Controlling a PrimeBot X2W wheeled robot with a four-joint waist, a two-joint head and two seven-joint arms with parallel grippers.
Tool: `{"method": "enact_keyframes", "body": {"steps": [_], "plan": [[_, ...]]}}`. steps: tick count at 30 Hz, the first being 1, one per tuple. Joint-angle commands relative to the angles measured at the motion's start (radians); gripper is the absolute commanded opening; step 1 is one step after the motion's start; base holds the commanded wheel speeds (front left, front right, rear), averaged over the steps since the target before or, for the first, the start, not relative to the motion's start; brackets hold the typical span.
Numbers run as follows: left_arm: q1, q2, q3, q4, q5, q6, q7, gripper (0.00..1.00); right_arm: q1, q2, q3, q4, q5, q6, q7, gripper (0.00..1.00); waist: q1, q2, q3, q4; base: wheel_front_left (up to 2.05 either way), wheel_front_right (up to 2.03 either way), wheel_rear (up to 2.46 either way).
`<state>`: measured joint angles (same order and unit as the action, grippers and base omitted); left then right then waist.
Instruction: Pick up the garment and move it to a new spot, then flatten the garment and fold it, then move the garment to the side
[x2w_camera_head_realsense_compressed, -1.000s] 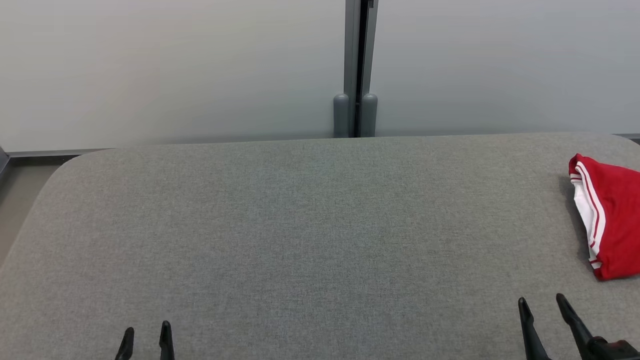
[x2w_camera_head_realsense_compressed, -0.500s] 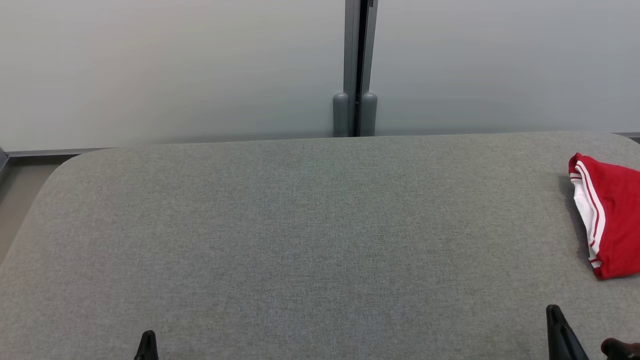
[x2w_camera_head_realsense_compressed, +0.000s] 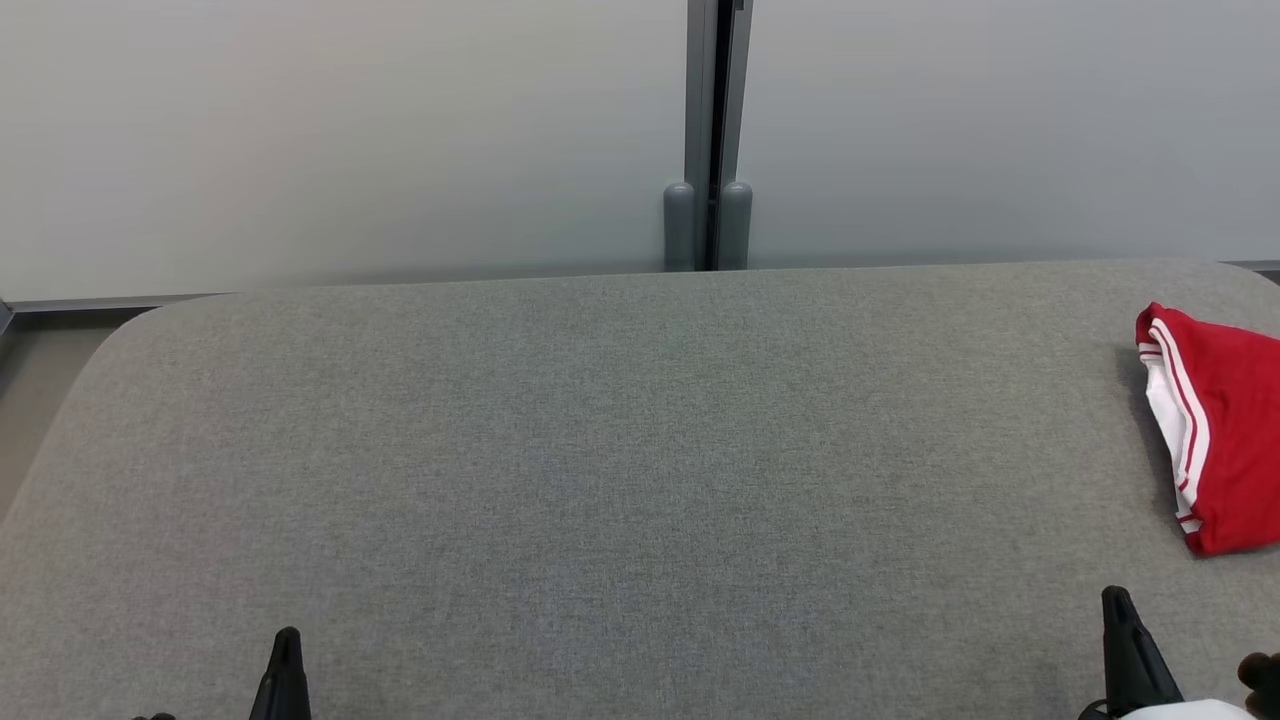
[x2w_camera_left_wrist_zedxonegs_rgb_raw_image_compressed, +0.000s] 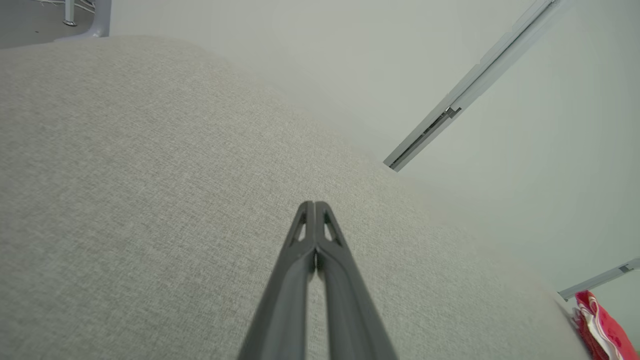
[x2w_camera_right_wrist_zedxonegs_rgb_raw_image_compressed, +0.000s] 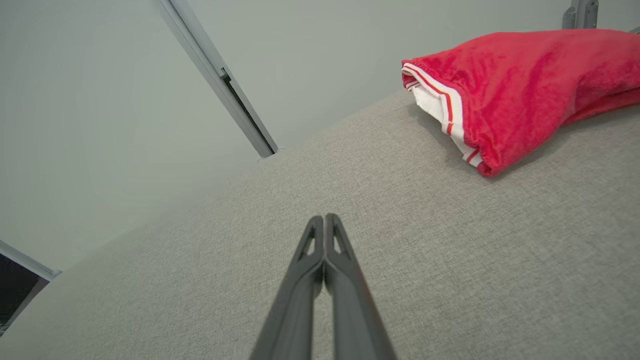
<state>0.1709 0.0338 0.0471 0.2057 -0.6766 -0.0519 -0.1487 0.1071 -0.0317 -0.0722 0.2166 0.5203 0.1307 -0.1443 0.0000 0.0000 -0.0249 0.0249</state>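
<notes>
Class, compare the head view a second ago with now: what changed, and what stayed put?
The left gripper and right gripper closed their jaws from open to shut, gripping nothing. The red garment stayed lying at the right of the grey surface, untouched.

text: none legible | labels – none | signs – none

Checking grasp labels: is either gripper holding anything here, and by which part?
Nothing is held: left gripper and right gripper are shut empty; the red garment lies apart from both.
</notes>
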Motion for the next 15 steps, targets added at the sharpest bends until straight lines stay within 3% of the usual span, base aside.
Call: {"method": "enact_keyframes", "body": {"steps": [1, 15], "plan": [[-0.036, 0.009, 0.008, -0.010, -0.043, -0.008, 0.009, 0.00, -0.029, -0.010, -0.006, -0.008, 0.052, 0.000, 0.011, 0.00, 0.0000, 0.0000, 0.001, 0.000, 0.00, 0.00, 0.00], [-0.085, 0.011, 0.020, -0.001, -0.213, -0.022, 0.057, 0.00, -0.066, -0.013, -0.013, -0.002, 0.250, 0.000, 0.058, 0.00, 0.0000, 0.0000, 0.004, -0.004, 0.00, 0.00, 0.00]]}}
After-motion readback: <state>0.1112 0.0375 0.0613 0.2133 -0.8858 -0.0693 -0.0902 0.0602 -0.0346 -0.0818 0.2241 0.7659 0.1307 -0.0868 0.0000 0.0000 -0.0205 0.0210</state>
